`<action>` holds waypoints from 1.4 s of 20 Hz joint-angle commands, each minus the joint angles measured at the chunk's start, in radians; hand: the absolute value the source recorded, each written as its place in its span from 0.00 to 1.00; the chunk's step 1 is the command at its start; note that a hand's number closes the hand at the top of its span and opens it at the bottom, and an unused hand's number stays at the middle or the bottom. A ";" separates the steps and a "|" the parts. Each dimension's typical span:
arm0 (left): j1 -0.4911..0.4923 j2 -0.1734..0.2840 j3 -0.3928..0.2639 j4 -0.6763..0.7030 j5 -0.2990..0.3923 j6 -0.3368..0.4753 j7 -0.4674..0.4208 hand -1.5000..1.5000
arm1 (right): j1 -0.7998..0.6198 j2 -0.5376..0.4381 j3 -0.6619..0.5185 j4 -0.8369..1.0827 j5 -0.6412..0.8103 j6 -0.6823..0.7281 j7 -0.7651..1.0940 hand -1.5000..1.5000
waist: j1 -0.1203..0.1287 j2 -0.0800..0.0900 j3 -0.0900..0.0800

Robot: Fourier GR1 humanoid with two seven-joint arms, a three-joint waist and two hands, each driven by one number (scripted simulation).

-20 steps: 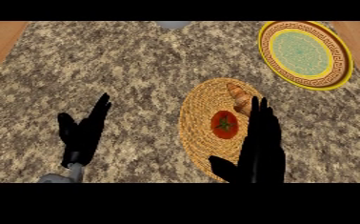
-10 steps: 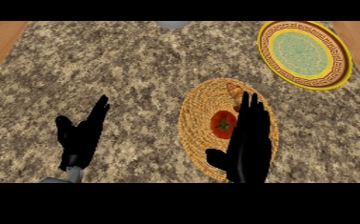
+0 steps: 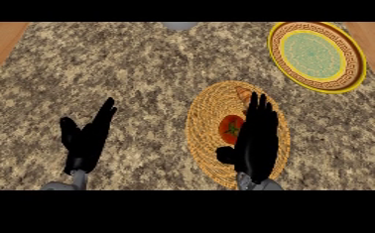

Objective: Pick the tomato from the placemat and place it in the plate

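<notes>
On the speckled table [image 3: 147, 68], the right hand [image 3: 256, 138], fingers still straight, has slid left against the tomato [image 3: 229, 128], nearing a grasp

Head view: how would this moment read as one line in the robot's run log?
tomato: on placemat, not held | right hand: open, beside tomato | left hand: open, resting at lower left | plate: holds nothing

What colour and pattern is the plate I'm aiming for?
The plate has a pale green centre and a yellow rim with a dark key-pattern band, seen in the head view.
</notes>
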 commanded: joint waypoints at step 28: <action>0.015 -0.033 0.059 0.014 -0.035 -0.050 0.067 0.50 | -0.038 -0.164 0.144 -0.205 -0.265 0.030 -0.635 1.00 | -0.013 0.002 -0.006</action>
